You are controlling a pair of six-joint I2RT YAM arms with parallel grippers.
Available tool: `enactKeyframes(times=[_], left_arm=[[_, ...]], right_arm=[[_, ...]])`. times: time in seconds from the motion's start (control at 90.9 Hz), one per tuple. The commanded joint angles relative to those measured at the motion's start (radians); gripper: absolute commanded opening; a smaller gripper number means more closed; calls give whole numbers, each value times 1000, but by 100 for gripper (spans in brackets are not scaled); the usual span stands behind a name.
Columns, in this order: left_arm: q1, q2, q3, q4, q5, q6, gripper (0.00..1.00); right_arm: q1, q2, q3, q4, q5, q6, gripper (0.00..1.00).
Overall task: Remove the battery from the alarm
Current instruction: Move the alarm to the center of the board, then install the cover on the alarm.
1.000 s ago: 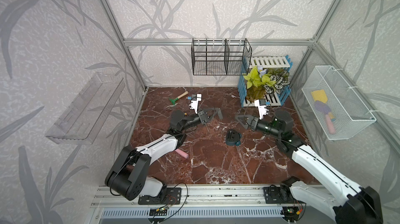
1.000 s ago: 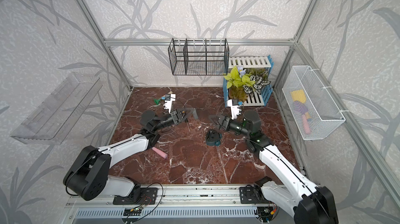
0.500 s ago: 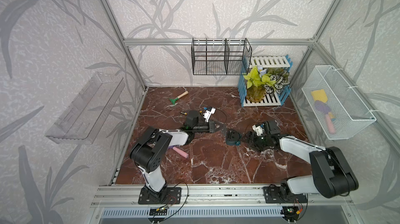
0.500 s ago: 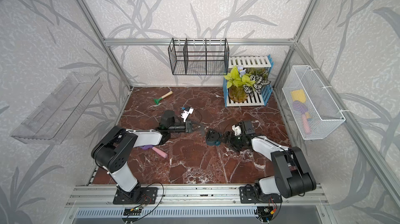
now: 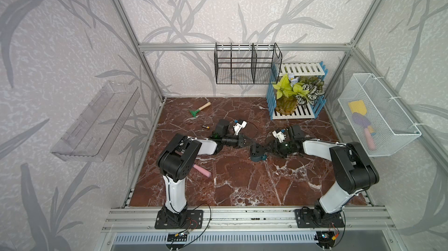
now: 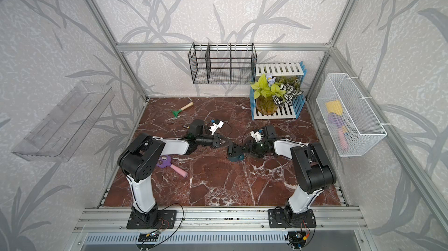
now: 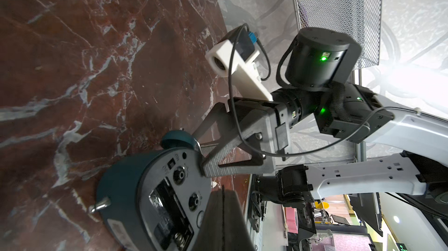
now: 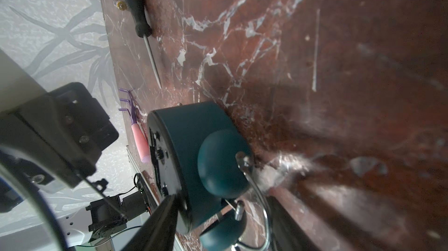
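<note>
The dark-teal alarm (image 5: 259, 158) (image 6: 235, 157) lies near mid-floor with its dark back (image 7: 155, 189) turned up. Its battery bay (image 7: 169, 213) is open and still holds its battery. Another battery (image 5: 205, 127) (image 6: 186, 126) (image 8: 120, 5) lies apart on the floor, beside the screwdriver (image 8: 137, 7). My left gripper (image 5: 251, 143) (image 7: 223, 191) is shut and empty, its tip at the edge of the alarm's back. My right gripper (image 5: 261, 151) (image 8: 224, 197) straddles the alarm's bell end. One finger (image 7: 218, 162) rests on the back; the other passes behind the bells, tip hidden.
A purple rake with a pink handle (image 6: 173, 165) lies by the left arm. A small green rake (image 5: 200, 109) lies at the back left. A blue-white rack with a plant (image 5: 294, 102) stands at the back right. A white mesh basket (image 5: 378, 116) hangs on the right wall.
Both arms have come down to the floor. The left gripper has slid right to the alarm. The right gripper has come down to the alarm and its jaws have narrowed.
</note>
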Motion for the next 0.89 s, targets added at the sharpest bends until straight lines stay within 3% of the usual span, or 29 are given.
enactKeyframes(times=[0.0, 0.286, 0.88], left_arm=[[3, -4, 18, -105, -28, 59, 0], [13, -68, -19, -119, -182, -49, 0], [-15, -56, 97, -340, -207, 11, 0]], right_arm=[[10, 34, 40, -30, -27, -60, 59], [11, 33, 47, -42, -10, -58, 63], [12, 39, 57, -53, 2, -51, 67]])
